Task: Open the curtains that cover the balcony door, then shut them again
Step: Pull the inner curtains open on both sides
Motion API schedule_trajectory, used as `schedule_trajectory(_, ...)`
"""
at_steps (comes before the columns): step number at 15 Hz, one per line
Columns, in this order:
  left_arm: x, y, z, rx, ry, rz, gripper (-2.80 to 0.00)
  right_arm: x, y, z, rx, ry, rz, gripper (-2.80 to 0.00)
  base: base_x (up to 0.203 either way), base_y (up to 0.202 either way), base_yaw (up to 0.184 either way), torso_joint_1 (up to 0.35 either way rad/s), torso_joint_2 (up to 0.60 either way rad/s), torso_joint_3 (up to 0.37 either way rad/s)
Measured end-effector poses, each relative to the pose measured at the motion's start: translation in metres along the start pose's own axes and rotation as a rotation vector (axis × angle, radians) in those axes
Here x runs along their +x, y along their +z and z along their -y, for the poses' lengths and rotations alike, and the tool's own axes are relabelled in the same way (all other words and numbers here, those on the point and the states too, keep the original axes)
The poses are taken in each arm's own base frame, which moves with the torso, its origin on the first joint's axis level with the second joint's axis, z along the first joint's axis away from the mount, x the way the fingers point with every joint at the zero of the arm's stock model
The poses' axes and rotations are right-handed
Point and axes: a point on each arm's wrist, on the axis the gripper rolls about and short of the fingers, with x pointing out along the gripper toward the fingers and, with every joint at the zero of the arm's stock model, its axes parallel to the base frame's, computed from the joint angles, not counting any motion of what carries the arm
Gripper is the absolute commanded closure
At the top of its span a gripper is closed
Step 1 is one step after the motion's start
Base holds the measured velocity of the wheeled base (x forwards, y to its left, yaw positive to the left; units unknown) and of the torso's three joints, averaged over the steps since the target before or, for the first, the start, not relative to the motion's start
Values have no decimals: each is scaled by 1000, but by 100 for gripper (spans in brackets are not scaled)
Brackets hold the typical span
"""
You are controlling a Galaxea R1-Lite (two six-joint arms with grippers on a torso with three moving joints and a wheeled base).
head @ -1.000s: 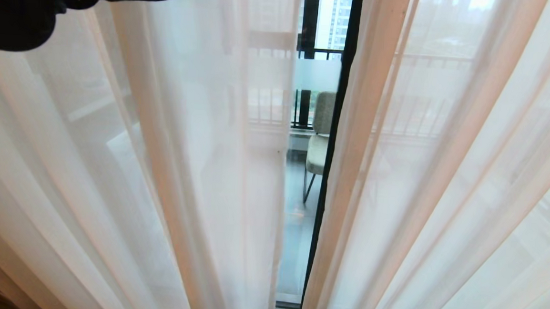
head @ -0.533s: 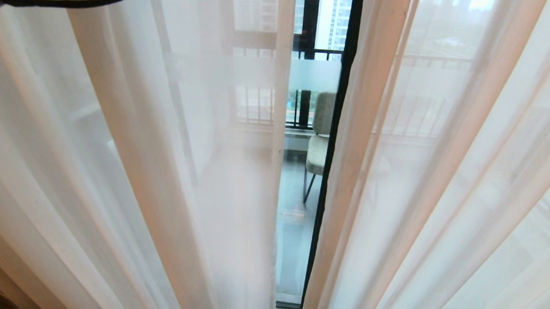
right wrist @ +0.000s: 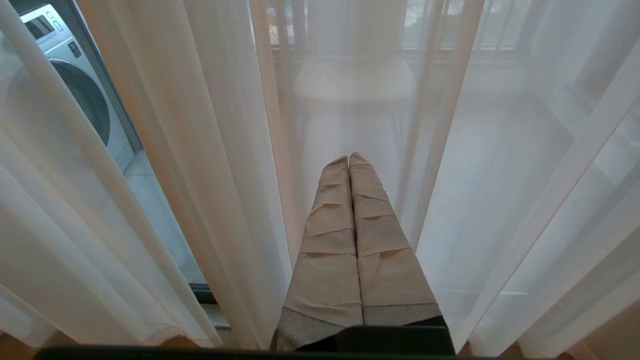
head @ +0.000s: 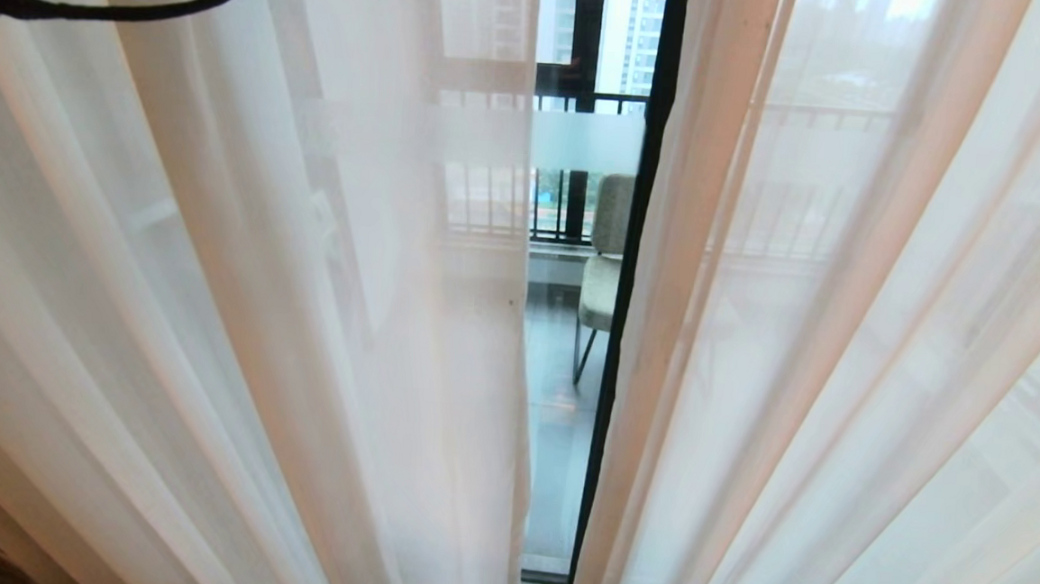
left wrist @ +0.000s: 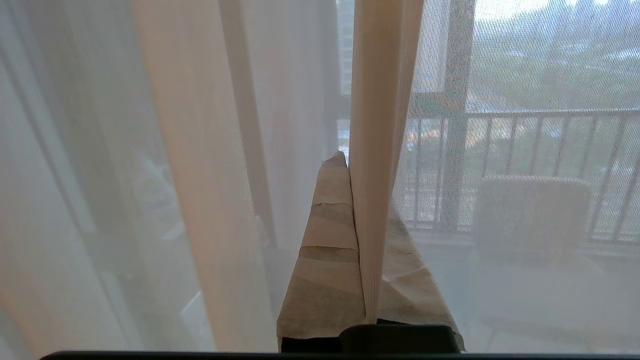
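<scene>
Since a second ago the gap between the two sheer curtains has widened: the edge of the left sheer curtain (head: 445, 342) has slid further left, baring more of the balcony door (head: 650, 155) and the chair (head: 608, 252) outside, while the left arm has drawn up and out toward the top left corner of the head view. The left gripper (left wrist: 350, 165) is clenched on a vertical fold of that curtain's edge, the fabric running straight up and down between its taped fingers (left wrist: 327, 235). That fold's long axis is upright, so I judge the pull must go sideways, leftward along the rail, and the left arm is the one already on it. The right sheer curtain (head: 842, 348) hangs undisturbed; the right gripper (right wrist: 349, 160) is shut on nothing, just in front of it.
</scene>
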Motion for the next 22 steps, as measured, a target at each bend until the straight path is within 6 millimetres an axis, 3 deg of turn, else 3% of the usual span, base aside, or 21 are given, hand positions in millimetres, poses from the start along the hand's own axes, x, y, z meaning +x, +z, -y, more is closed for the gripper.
schedule_trajectory(6, 6, -21, -1, -54, -80, -45, 0, 0, 0, 0, 0, 0, 0, 0, 0, 0, 0, 0, 0, 0)
schedule_trajectory(15, 16, -32, -45, -38, -26, -69, 0, 0, 0, 0, 0, 0, 0, 0, 0, 0, 0, 0, 0, 0)
schedule_trajectory(22, 22, -40, -50, -38, -11, -93, 0, 0, 0, 0, 0, 0, 0, 0, 0, 0, 0, 0, 0, 0)
